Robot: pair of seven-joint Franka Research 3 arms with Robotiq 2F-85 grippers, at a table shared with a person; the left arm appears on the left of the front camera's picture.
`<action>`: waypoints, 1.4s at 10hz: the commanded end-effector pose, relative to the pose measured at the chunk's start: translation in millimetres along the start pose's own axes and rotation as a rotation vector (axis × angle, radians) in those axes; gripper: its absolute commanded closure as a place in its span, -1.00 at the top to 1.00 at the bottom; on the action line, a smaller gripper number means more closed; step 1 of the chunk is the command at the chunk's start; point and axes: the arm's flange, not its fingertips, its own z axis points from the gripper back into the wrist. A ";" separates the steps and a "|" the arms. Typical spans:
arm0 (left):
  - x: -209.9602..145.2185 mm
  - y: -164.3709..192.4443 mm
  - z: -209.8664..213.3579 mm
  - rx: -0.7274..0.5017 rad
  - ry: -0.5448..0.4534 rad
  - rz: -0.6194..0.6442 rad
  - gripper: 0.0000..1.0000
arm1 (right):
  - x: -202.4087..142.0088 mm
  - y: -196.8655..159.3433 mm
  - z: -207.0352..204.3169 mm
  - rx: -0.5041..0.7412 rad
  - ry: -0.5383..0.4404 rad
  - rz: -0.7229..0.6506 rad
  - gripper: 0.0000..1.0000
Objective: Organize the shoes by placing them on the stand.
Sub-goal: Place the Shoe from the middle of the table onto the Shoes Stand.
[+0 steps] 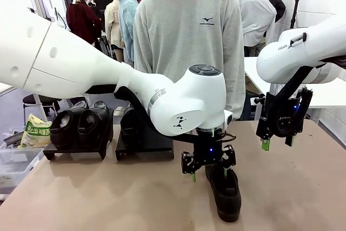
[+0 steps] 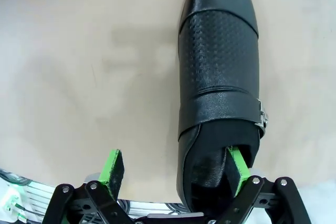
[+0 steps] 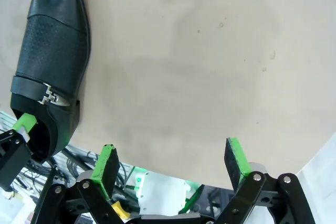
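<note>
L gripper (image 2: 176, 169) open, one finger inside shoe (image 2: 218, 77) (apparently not clamped).

Front camera facing person — wrist cameras downward, perhaps near, sharing shoe (image 2: 218, 77).

Across from you: a person in a grey sweatshirt (image 1: 189, 31) stands at the far edge of the tan tabletop (image 1: 97, 198). Off its left side you have a clear plastic bin (image 1: 16, 163), with a yellow-green snack bag (image 1: 35, 131) propped just behind it.
</note>
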 end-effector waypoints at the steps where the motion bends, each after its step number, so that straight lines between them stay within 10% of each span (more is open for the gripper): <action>1: -8.3 -3.5 -5.4 -0.010 0.030 0.036 1.00 | 0.9 -0.1 3.0 -0.022 0.013 -0.013 1.00; 5: -17.5 9.8 -19.1 -0.027 0.050 0.037 0.93 | 0.9 -0.1 3.0 -0.022 0.013 -0.013 1.00; 11: -20.2 10.5 -19.2 -0.042 0.068 0.019 -1.00 | 0.9 -0.1 3.0 -0.022 0.013 -0.013 1.00; 14: -20.3 5.7 -5.6 -0.089 0.060 -0.003 -1.00 | 0.9 -0.1 3.0 -0.022 0.013 -0.013 1.00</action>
